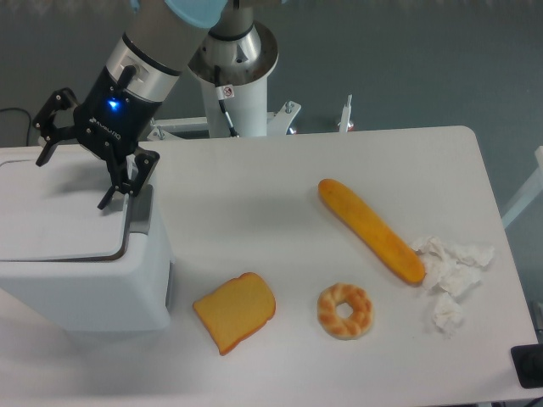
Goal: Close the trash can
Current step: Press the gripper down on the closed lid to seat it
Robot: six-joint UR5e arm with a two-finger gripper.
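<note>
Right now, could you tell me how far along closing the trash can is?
Nearly done, it seems: the lid lies flat on the trash can, with only a thin dark seam along its front edge. The gripper is over the lid with its fingers spread, holding nothing; whether it touches the lid I cannot tell. What may be left is a final press and pulling clear.

A white bench carries everything. The trash can stands on its left end, right under the tool. Well off to the tool's right lie a long bread roll and crumpled tissue touching its end. Nearer the front sit a toast slice and a small bagel.
</note>
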